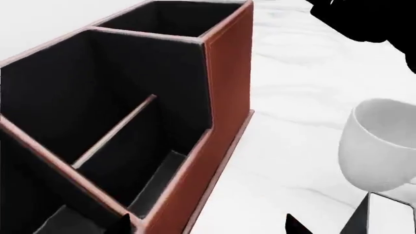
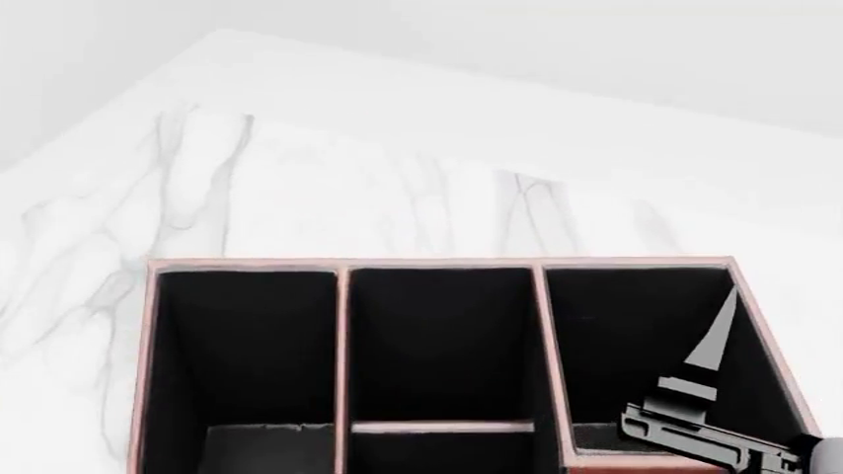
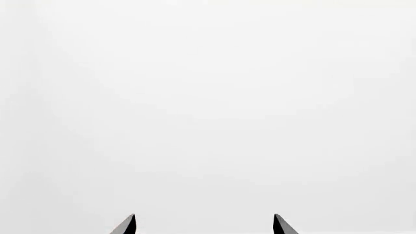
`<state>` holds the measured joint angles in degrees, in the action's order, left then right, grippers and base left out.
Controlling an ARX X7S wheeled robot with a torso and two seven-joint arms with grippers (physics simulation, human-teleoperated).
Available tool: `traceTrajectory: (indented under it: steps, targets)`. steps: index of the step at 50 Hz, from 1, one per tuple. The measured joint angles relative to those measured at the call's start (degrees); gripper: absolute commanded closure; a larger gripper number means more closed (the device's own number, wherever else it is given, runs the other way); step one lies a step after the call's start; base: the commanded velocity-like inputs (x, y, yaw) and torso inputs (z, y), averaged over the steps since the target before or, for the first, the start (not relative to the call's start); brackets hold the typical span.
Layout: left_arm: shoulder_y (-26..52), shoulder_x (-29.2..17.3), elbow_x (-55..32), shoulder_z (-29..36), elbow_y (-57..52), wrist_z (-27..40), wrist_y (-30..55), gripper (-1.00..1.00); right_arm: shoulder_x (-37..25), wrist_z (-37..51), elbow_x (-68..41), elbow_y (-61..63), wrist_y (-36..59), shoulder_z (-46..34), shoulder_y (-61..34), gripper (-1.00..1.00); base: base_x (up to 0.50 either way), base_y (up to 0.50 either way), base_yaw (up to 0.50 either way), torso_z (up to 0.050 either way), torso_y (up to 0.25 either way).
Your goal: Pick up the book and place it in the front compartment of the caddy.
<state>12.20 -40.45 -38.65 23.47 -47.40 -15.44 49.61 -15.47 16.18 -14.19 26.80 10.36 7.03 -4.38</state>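
Observation:
The reddish-brown caddy (image 1: 229, 92) with black lining fills the left wrist view. It also shows from above in the head view (image 2: 343, 346). A low cross divider (image 2: 441, 427) parts its middle column. The larger cell, the back compartment (image 2: 441, 346), lies beyond the divider and is empty. Of the book (image 1: 359, 222) only a black slice with a pale edge shows below the mug. My left gripper (image 1: 208, 226) is open and empty, one fingertip over the caddy's near corner, the other over the table. My right gripper (image 3: 204, 225) is open and empty, facing blank white.
A white mug (image 1: 380, 146) stands on the white marble table (image 1: 293, 97) beside the caddy's end wall. A black shape (image 1: 354, 19) cuts into the left wrist view's far corner. A grey gripper finger (image 2: 718, 341) hangs over the caddy's right column.

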Motion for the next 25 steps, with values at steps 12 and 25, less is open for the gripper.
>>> traceTrajectory:
  steps: [12, 25]
  targets:
    - [2.58, -3.10, -2.52, 3.47, -2.30, -4.58, 3.83, -1.00, -0.34, 0.39, 0.06, -0.48, -0.17, 0.00, -0.28, -1.00, 0.00, 0.00, 0.00, 0.000, 0.000]
    - [3.92, -4.00, -3.38, 5.73, -2.92, -7.25, 4.60, -1.00, -0.59, 0.62, 0.16, -0.84, -0.57, -0.29, -0.27, -1.00, 0.00, 0.00, 0.00, 0.000, 0.000]
